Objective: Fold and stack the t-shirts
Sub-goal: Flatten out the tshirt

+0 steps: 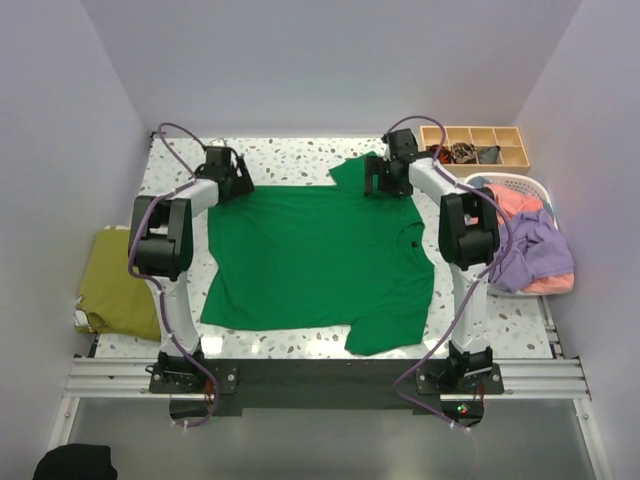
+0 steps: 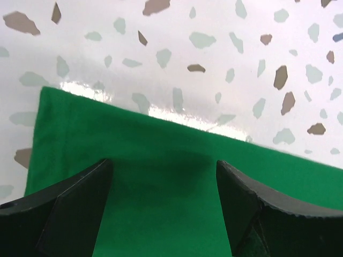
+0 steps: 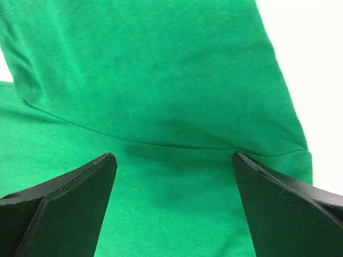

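Speckled white tabletop [image 1: 290,155] fills the space between pale walls. On it, the left gripper [image 2: 163,166] has its jaws spread wide and holds nothing. It sits over the far hem corner of the green t-shirt [image 1: 320,260]. The shirt's straight edge runs just ahead of the fingertips, with bare table beyond it. The right gripper [image 3: 174,160] is spread open as well and also holds nothing. It is over the spot where the far sleeve joins the body of the green t-shirt, and the seam crosses just ahead of its fingers. Whether either pair of fingers touches the cloth cannot be told.

The green t-shirt lies spread flat in the middle of the table. Its hem is to the left and its collar to the right, with one sleeve at the far side and the other at the near edge.

Left of the green t-shirt, and apart from it, an olive-yellow t-shirt [image 1: 115,280] lies folded at the table's side edge. Right of the green t-shirt, a white basket [image 1: 540,185] holds a coral-pink t-shirt [image 1: 515,200] and a lavender t-shirt [image 1: 535,250]. The lavender one spills over the basket's near rim. Beyond the basket, at the far right of the green t-shirt, sits a wooden tray [image 1: 475,147] with compartments and small items in three of them.
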